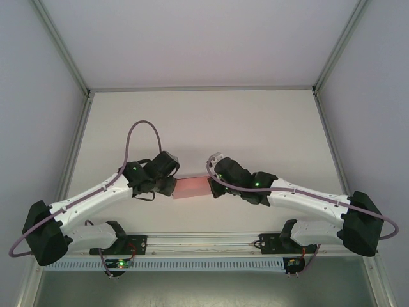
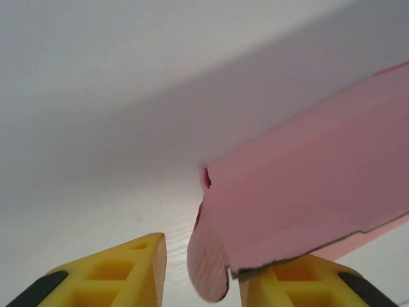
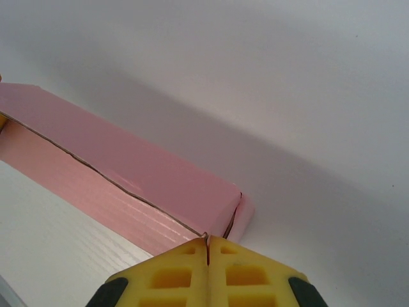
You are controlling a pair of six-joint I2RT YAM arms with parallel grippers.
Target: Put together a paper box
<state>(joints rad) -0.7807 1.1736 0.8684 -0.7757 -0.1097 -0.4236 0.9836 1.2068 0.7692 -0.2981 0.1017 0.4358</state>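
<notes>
From above, the paper box (image 1: 192, 187) sat mid-table (image 1: 255, 128) between the left gripper (image 1: 168, 185) and the right gripper (image 1: 215, 185). On the left wrist, its fingers (image 2: 128, 268) stood part open and empty astride the loose end flap (image 2: 208, 275), which I judged needed tucking in squarely. On the right wrist, the fingers (image 3: 179, 268) were shut, apparently pinching the box's corner seam.

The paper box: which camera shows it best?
The right wrist camera: the paper box runs across it close up, showing its long side, seam and end flap. The left wrist camera shows one end, cut off at the edge. The top camera shows a small pink patch.
</notes>
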